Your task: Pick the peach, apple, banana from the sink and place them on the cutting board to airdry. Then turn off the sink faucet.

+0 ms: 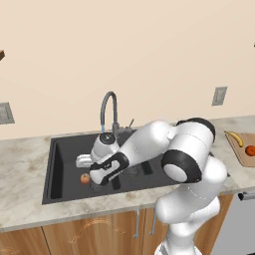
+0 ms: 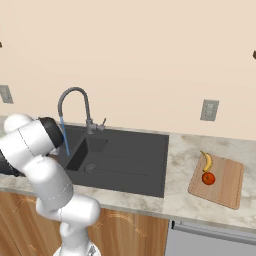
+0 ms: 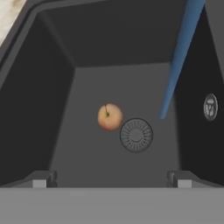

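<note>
Saw two small dark fingertips [image 3: 43, 179] closest, squared-off and set far apart at the bottom of the hand view, so the gripper [image 3: 111, 181] stood wide open with nothing between its jaws. Found it hanging over the large basin of the sink [image 3: 39, 109], a matte black rectangular tub with smooth flat walls and softly rounded corners. Noted one round fruit [image 3: 109, 117] on the basin floor, pale yellow blushing to red, with a thin dark stem in a dimple; could not tell apple from peach. Saw it lying just beside the drain [image 3: 136, 135], a circular ribbed grate, apart from the fingertips. Noted a thin blue water stream [image 3: 179, 57] slanting down to the floor near the drain, well clear of the fruit. Spotted a small round metal fitting [image 3: 210, 106] on the side wall.

From the right base view, traced that stream back to the faucet [image 2: 75, 102], a tall dark-grey metal gooseneck with a thin side lever. Found the cutting board [image 2: 227, 182] well apart from the sink on the mottled stone counter [image 2: 180, 150]: flat light-brown wood, rounded corners, paler rim. Saw the banana [image 2: 207, 161] on it, curved, yellow and dark-tipped, with a glossy orange-red fruit [image 2: 208, 178] just beside its lower end.
</note>
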